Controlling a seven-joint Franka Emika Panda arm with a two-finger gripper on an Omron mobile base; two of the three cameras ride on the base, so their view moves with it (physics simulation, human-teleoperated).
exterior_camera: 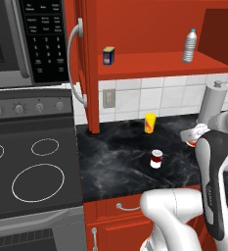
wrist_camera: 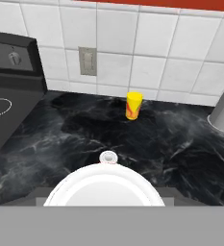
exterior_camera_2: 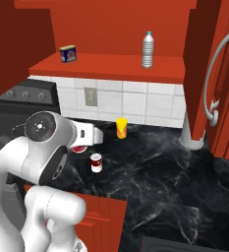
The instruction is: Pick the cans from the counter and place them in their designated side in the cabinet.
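Note:
The dark maroon can (exterior_camera: 156,159) with a white lower band stands upright on the black marble counter (exterior_camera: 120,162), in front of the yellow-orange cup. It appears again in the right base view (exterior_camera_2: 96,163), and its round top (wrist_camera: 108,157) peeks over a large white lid in the hand view. My gripper (exterior_camera_2: 82,143) hangs above the counter, to the near side of that can and apart from it. Its fingers are hidden behind the hand and arm. A reddish shape (exterior_camera: 193,138) sits right at the hand; I cannot tell whether it is the bright red can. The red cabinet (exterior_camera: 154,63) is open.
On the cabinet shelf (exterior_camera_2: 106,66) stand a small blue-and-yellow box (exterior_camera: 108,55) at the left and a water bottle (exterior_camera: 190,45) at the right. The yellow-orange cup (exterior_camera: 149,123) stands near the tiled wall. The stovetop (exterior_camera: 32,171) lies left of the counter, and a paper towel roll (exterior_camera: 212,100) stands far right.

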